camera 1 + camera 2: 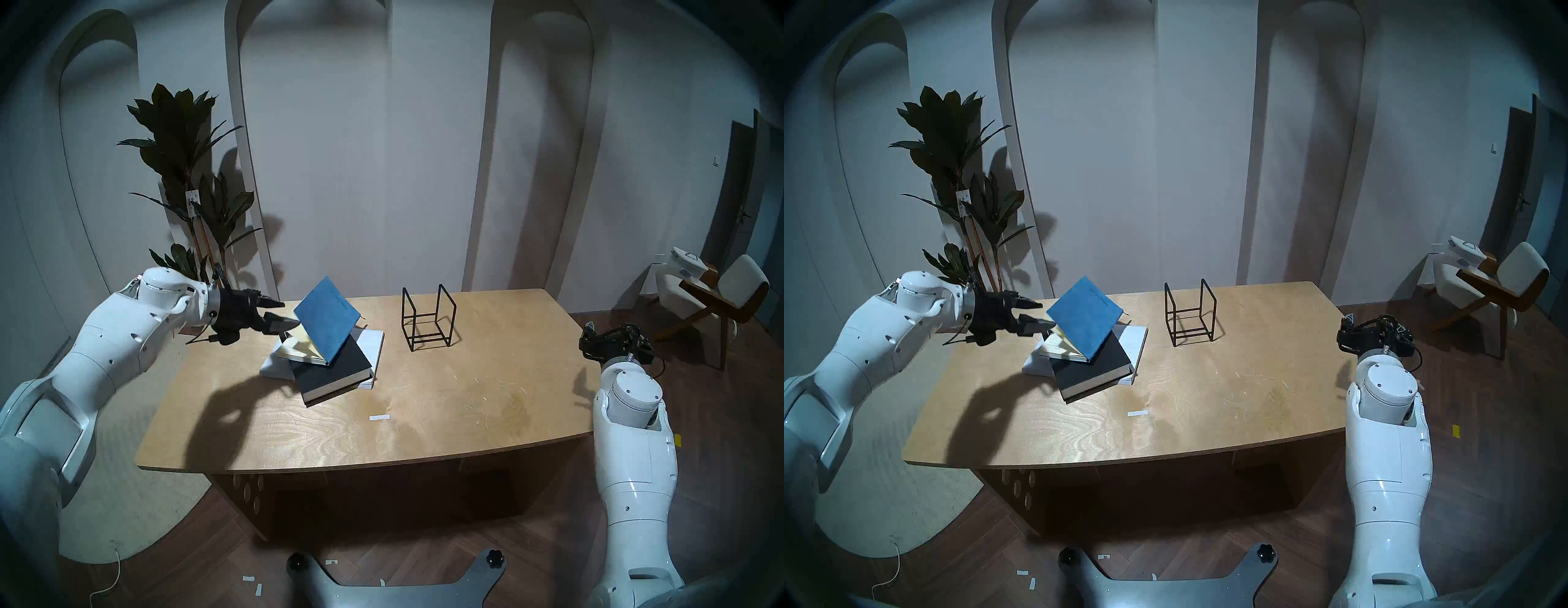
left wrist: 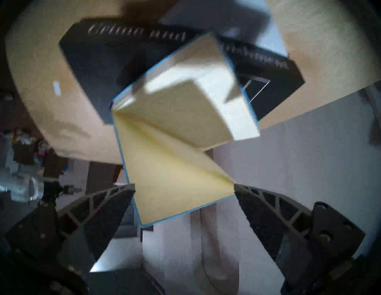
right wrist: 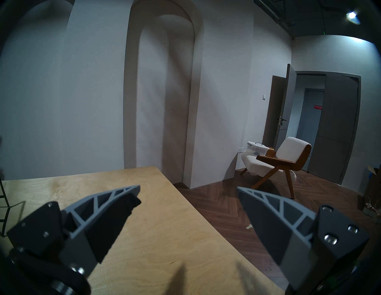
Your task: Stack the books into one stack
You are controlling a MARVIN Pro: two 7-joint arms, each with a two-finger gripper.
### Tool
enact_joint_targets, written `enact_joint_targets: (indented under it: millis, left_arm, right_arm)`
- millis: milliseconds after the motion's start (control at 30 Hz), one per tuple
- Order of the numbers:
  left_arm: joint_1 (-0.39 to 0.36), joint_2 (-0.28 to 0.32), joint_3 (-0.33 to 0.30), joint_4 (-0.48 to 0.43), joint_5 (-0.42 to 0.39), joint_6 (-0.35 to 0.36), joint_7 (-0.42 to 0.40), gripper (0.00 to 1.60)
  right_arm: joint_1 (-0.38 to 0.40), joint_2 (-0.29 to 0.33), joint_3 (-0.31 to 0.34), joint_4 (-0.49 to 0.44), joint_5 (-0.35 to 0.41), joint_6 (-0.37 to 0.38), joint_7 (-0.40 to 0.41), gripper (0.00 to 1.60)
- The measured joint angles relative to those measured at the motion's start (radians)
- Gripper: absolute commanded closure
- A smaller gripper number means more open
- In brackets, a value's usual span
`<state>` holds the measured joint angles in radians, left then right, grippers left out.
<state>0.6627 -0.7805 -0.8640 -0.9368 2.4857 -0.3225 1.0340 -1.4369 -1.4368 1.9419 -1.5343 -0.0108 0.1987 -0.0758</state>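
Note:
The white book (image 1: 374, 339) lies flat on the wooden table (image 1: 466, 403), and the black book (image 1: 335, 373) lies askew on top of it. The blue book (image 1: 329, 318) rests on the black book and hangs open, its cover raised steeply and its cream pages fanned. My left gripper (image 1: 283, 315) is open at the left edge of that raised cover. In the left wrist view the cover's inner face (image 2: 175, 164) sits between the spread fingers, and the black book's lettered spine (image 2: 92, 55) shows behind it. My right gripper (image 1: 587, 335) is open and empty at the table's right edge.
A black wire-frame rack (image 1: 406, 318) stands behind and to the right of the books. A strip of white tape (image 1: 379, 418) lies on the table in front of them. A potted plant (image 1: 191, 170) stands behind my left arm. A chair (image 1: 721, 297) stands at the far right.

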Motion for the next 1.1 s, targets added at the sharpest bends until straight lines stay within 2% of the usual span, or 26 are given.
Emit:
enact_joint_targets:
  millis: [133,300,467,567,667,800,900,1100]
  left_arm:
    - [-0.009,0.015,0.009,-0.008,-0.04,-0.068,0.066,0.0]
    - [-0.02,0.032,0.013,0.039,-0.085,-0.167,0.145,0.0]
    - [-0.036,0.017,-0.049,0.088,-0.189,-0.25,0.178,0.0]
    - [-0.05,-0.012,-0.105,0.112,-0.269,-0.286,0.184,0.0]
    - [-0.062,-0.049,-0.159,0.132,-0.346,-0.32,0.167,0.0]
    - [-0.07,-0.086,-0.2,0.146,-0.421,-0.355,0.131,0.0]
    - [-0.077,-0.133,-0.245,0.167,-0.513,-0.394,0.088,0.0]
    - [-0.078,-0.202,-0.284,0.205,-0.622,-0.442,0.033,0.0]
  right_arm:
    - [0.0,-0.001,0.001,0.0,0.0,0.0,0.0,0.0]
    - [0.0,-0.003,0.001,-0.002,-0.001,0.0,0.001,0.0]
    - [0.0,-0.003,0.002,-0.002,-0.002,0.0,0.002,0.0]
    - [0.001,-0.004,0.003,-0.001,-0.003,0.0,0.003,0.0]
    - [0.001,-0.004,0.003,0.0,-0.004,0.0,0.004,0.0]
    - [0.002,-0.004,0.004,0.001,-0.005,0.0,0.004,0.0]
    - [0.003,-0.004,0.004,0.003,-0.006,0.0,0.006,0.0]
    - [0.004,-0.005,0.005,0.007,-0.008,0.0,0.007,0.0]
